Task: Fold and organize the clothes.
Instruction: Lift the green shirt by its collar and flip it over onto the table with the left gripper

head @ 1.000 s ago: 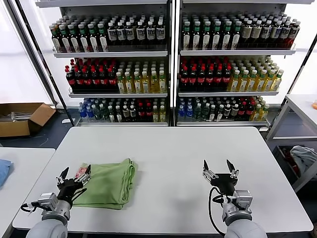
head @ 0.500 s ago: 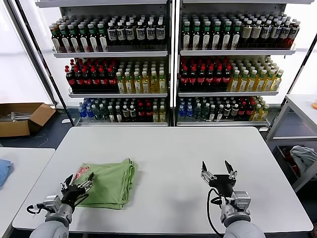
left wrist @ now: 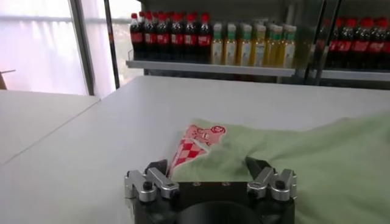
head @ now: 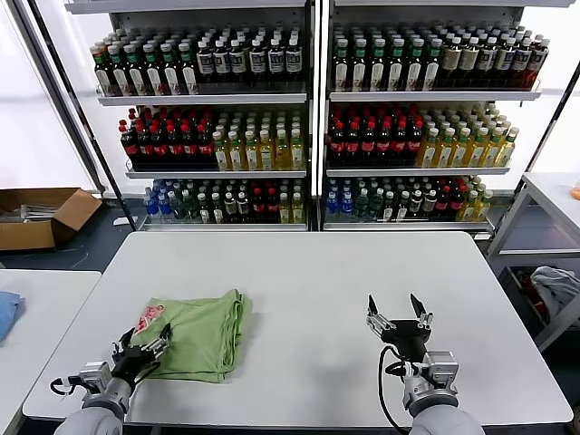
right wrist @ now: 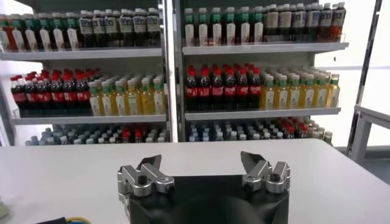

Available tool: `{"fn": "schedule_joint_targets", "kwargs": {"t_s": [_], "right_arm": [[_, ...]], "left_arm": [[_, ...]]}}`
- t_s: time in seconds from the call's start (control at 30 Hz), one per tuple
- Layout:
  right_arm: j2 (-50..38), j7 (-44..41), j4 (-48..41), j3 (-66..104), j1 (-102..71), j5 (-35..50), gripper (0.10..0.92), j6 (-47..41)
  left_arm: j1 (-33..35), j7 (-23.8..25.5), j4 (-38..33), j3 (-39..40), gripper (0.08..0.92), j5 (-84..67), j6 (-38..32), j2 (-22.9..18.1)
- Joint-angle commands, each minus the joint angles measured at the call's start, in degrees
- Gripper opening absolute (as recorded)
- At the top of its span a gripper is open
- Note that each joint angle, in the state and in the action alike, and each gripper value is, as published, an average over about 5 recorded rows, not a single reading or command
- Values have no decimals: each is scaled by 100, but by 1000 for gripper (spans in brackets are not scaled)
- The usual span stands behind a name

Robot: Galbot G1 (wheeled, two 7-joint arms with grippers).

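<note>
The clothes are one light green shirt (head: 204,331), folded into a rough rectangle on the left part of the white table (head: 308,272). Its red-and-white graphic (head: 149,316) peeks out at the left edge. My left gripper (head: 141,345) sits low at the shirt's near-left corner. In the left wrist view the gripper (left wrist: 206,163) is open, and the shirt (left wrist: 304,158) and graphic (left wrist: 196,142) lie just beyond its fingertips and between them. My right gripper (head: 392,308) hovers open over bare table to the right, nothing between its fingers (right wrist: 200,159).
Shelves of bottles (head: 308,136) stand behind the table. A cardboard box (head: 41,213) lies on the floor at the far left. A blue cloth (head: 5,313) rests on the neighbouring left table. A grey-white cloth bundle (head: 555,285) sits on a rack at the right.
My left gripper has dropped lower and drawn back toward the table's near edge, staying at the shirt's near-left corner. The right gripper has barely shifted. The shirt lies as before.
</note>
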Motion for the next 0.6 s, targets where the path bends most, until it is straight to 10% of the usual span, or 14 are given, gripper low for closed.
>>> {"fn": "schedule_joint_targets", "kwargs": {"t_s": [0.03, 0.6], "right_arm": [[4, -7, 6, -7, -2, -6, 823, 9], [-49, -12, 64, 31, 53, 3, 823, 22]], "left_arm": [[10, 65, 90, 6, 769, -80, 6, -7], [13, 120, 250, -120, 315, -60, -34, -9]]}}
